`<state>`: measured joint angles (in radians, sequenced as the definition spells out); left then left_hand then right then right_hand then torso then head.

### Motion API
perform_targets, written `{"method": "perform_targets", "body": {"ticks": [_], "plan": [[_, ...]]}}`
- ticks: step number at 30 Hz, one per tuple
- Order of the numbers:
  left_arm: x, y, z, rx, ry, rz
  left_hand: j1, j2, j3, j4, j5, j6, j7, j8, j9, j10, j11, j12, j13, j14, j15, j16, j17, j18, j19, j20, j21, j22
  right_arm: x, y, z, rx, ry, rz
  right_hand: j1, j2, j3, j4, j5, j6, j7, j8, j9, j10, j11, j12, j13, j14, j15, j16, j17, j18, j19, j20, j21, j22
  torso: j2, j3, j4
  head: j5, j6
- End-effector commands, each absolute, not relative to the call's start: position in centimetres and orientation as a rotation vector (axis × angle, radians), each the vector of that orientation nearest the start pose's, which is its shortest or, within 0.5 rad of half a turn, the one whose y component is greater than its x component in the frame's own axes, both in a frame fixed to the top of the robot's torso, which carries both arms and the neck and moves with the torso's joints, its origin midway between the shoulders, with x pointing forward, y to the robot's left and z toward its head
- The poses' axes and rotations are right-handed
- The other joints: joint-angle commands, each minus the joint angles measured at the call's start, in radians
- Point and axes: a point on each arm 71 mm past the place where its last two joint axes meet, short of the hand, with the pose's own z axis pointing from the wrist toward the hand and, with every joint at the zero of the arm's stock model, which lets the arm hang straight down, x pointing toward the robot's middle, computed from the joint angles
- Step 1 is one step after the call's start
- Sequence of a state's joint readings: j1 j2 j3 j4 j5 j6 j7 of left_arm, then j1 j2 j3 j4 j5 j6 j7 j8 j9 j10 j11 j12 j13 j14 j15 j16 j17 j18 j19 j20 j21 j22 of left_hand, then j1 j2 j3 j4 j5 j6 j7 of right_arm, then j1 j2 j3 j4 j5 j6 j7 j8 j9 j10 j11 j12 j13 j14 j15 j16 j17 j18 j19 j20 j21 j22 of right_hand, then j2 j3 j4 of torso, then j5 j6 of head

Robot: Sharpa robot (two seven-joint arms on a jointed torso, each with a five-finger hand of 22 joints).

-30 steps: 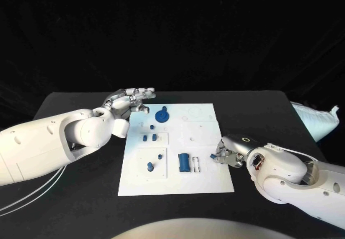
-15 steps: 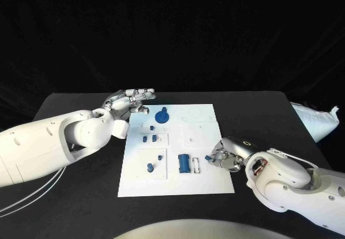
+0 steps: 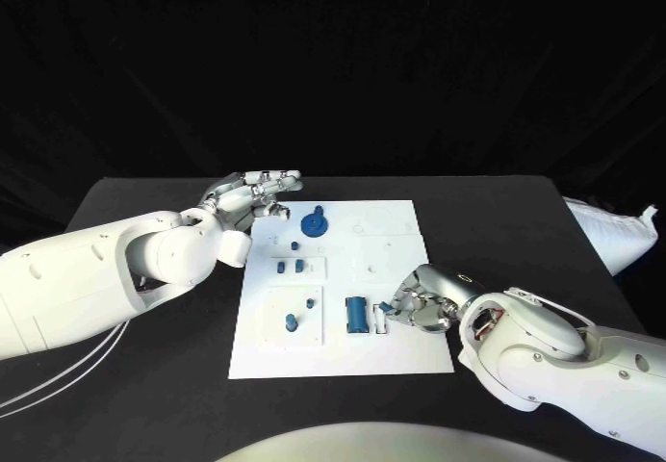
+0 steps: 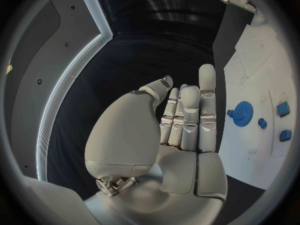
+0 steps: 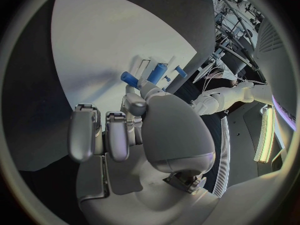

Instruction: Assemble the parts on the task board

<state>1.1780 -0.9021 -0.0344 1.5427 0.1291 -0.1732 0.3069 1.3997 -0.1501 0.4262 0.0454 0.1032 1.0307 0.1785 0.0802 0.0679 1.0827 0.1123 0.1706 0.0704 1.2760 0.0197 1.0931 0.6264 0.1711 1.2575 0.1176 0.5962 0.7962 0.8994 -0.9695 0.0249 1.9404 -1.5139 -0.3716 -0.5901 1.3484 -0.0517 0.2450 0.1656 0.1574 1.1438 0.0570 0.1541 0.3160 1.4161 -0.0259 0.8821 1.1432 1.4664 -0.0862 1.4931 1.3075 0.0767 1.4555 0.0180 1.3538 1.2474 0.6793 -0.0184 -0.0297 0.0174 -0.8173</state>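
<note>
Counter [image 3: 166,385]: I see a matte black, flat surface carrying everything.
Task board [image 3: 402,356]: one smooth white rectangular plate in the middle of the counter, with shallow outlined recesses.
Parts, count: I count about seven blue pieces on the board, besides the one my right hand holds.
Gear [image 3: 315,225]: one blue toothed disc with a raised hub, near the board's far left corner.
Cylinder [image 3: 357,314]: one elongated blue cylindrical piece, lying flat near the board's middle, beside a narrow outlined slot.
Small pieces: two short blue pegs [image 3: 288,265] in the upper left recess; two rounded blue bits [image 3: 292,321] in the lower left recess.
Left hand [image 3: 250,197]: silver, metallic, many-jointed; I see its fingers released and stretched side by side, grasping nothing, hovering at the board's far left corner close to the gear.
Right hand [image 3: 421,303]: silver, on a glossy white arm, over the board's right part; its fingers are pinching one small blue cylinder [image 5: 129,78], just beside the elongated one.
Bag [image 3: 611,236]: one crinkled white bag at the counter's right edge.
</note>
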Motion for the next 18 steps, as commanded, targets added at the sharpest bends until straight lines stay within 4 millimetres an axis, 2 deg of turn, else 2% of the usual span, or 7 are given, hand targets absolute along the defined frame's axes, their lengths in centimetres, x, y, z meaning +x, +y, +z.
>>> {"method": "perform_targets", "body": {"ticks": [1,10,14,18], "plan": [[47.9,22.5,-19.1,-1.302,1.508,-1.649,-0.005,0.007,-0.001,-0.006,0.006,-0.004,0.003,0.003,0.000,-0.009,0.001,0.006,-0.001,-0.007,0.002,0.005,-0.002,0.011,-0.003,0.001,-0.006,-0.002,35.7,-16.8,-25.1,0.171,1.983,0.556,-0.021,-0.006,0.007,0.005,0.023,0.011,-0.002,0.001,-0.001,0.008,0.002,0.003,-0.001,0.085,-0.004,0.006,0.170,-0.007,0.005,-0.003,0.002,0.001,0.000,0.0002,-0.0016,0.003,0.001],[47.9,22.5,-19.1,-1.302,1.509,-1.650,-0.005,0.007,-0.001,-0.006,0.006,-0.004,0.003,0.003,0.000,-0.009,0.001,0.006,-0.001,-0.007,0.002,0.005,-0.002,0.011,-0.003,0.001,-0.006,-0.002,36.1,-16.4,-25.7,0.166,2.003,0.552,-0.059,-0.018,0.007,0.025,0.050,0.020,-0.003,0.002,0.004,0.012,0.001,0.008,0.004,0.086,-0.004,0.008,0.172,-0.008,0.006,-0.003,0.004,0.005,-0.002,-0.0002,-0.0008,0.004,0.005],[47.9,22.4,-19.1,-1.302,1.509,-1.649,-0.005,0.007,-0.001,-0.007,0.006,-0.005,0.003,0.003,-0.001,-0.011,0.001,0.007,-0.001,-0.008,0.002,0.006,-0.003,0.011,-0.003,0.001,-0.007,-0.002,36.1,-16.2,-26.0,0.136,2.036,0.541,-0.099,-0.017,-0.005,0.053,0.119,0.028,-0.005,0.005,0.010,0.018,0.000,0.019,0.012,0.087,-0.005,0.012,0.178,-0.009,0.009,-0.004,0.008,0.011,-0.001,0.0001,0.0014,0.002,0.001],[47.9,22.4,-19.1,-1.302,1.509,-1.650,-0.005,0.007,-0.001,-0.007,0.006,-0.005,0.003,0.003,-0.001,-0.012,0.001,0.007,-0.001,-0.008,0.002,0.006,-0.003,0.011,-0.002,0.001,-0.007,-0.002,36.2,-16.1,-26.3,0.105,2.063,0.526,-0.114,-0.015,-0.014,0.063,0.139,0.035,-0.007,0.008,0.014,0.023,-0.002,0.032,0.021,0.088,-0.006,0.017,0.184,-0.010,0.011,-0.005,0.013,0.017,-0.001,-0.0002,-0.0022,0.006,0.002]]}}
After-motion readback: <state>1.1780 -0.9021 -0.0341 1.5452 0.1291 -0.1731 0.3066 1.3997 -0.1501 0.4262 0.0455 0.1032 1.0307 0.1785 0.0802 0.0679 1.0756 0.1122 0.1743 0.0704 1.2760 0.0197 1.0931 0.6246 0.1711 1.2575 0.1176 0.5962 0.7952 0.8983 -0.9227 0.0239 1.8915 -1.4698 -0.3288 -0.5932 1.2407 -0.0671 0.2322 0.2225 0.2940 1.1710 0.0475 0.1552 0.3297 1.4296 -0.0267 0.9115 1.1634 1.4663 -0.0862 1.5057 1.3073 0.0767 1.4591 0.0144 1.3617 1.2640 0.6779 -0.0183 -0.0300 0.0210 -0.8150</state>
